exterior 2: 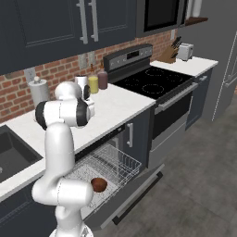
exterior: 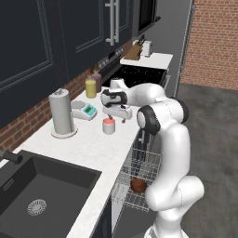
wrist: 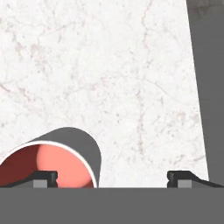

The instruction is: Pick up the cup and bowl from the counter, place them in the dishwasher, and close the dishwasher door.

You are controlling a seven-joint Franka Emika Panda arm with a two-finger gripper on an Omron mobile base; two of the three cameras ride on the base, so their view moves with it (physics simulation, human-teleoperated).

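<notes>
The cup point(exterior: 108, 125), pale grey with a salmon-red top, stands upright on the white counter point(exterior: 83, 148). My gripper point(exterior: 117, 115) hovers just above it and slightly to its right, open and holding nothing. In the hand view the cup point(wrist: 61, 153) lies at the lower left, by the left fingertip point(wrist: 43, 178), off-centre between the tips of the gripper point(wrist: 113, 179). The dark reddish-brown bowl point(exterior: 138, 185) rests in the pulled-out wire rack point(exterior 2: 115, 162) of the dishwasher. The dishwasher door point(exterior 2: 136, 194) hangs folded down and open; the bowl point(exterior 2: 98, 184) sits above it.
A paper-towel roll point(exterior: 62, 113), a teal-and-white scale point(exterior: 86, 110) and a yellow-filled bottle point(exterior: 90, 87) stand behind the cup. The black sink point(exterior: 42, 195) is at the near left. The stove point(exterior 2: 152, 85) lies beyond, with a toaster point(exterior 2: 185, 51) further on.
</notes>
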